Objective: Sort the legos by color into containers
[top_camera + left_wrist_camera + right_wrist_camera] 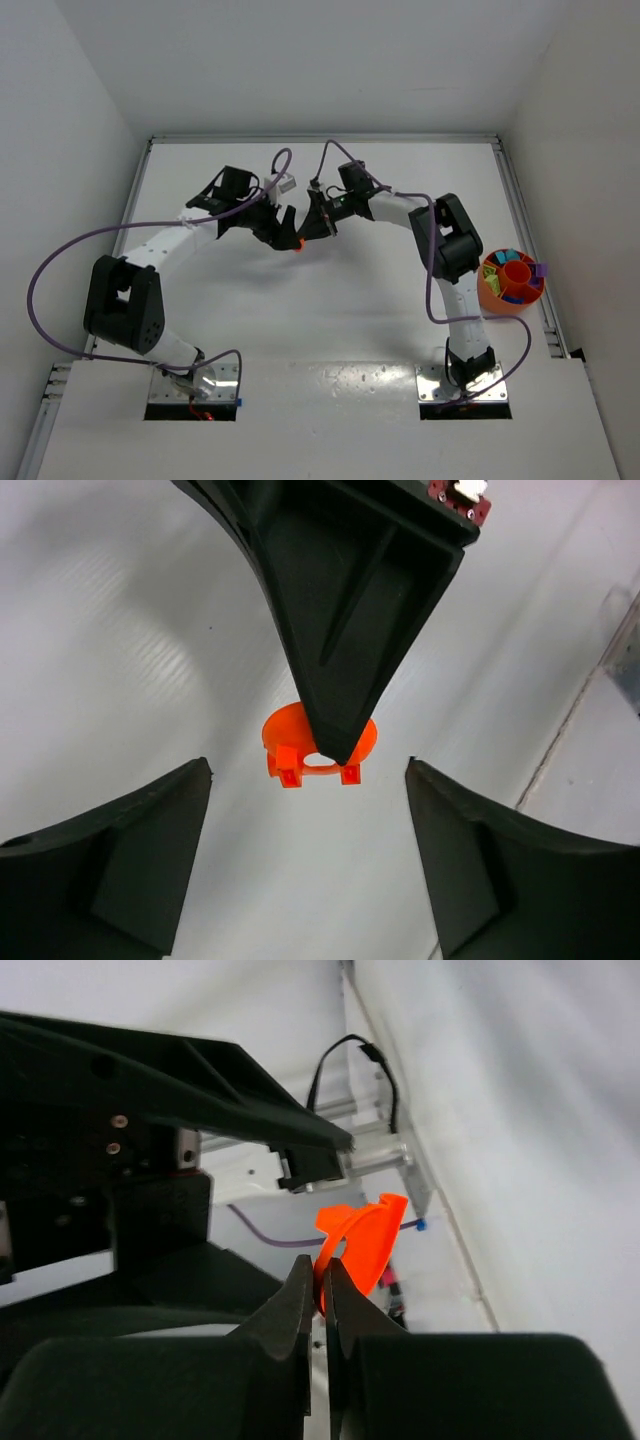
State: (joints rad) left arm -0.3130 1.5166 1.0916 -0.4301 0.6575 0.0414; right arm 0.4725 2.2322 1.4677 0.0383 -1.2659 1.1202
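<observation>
Right gripper (pixel 322 1265): fingers pinched narrow on the rim of a round orange piece (pixel 365 1240) — a thin hold, on the edge only.
Left gripper (pixel 308 768): fingers spread wide, holding nothing, one tip on either side of the piece.
Piece: centre of the top view, over the middle of the table (pixel 300 340); it is lifted off the surface.
Bowl (pixel 488 298): far right of the top view, well apart from the piece; cyan, green and purple bricks (pixel 503 258) lie in its ring.
Risk: the edge pinch looks likely to let the piece twist or drop on the carry — little surface is gripped.
Risk: both grippers crowd one spot; a move by either could knock the other.
In the way: the right arm's own elbow (pixel 455 245) sits just beside the bowl, and a purple cable (pixel 432 280) hangs along it.
</observation>
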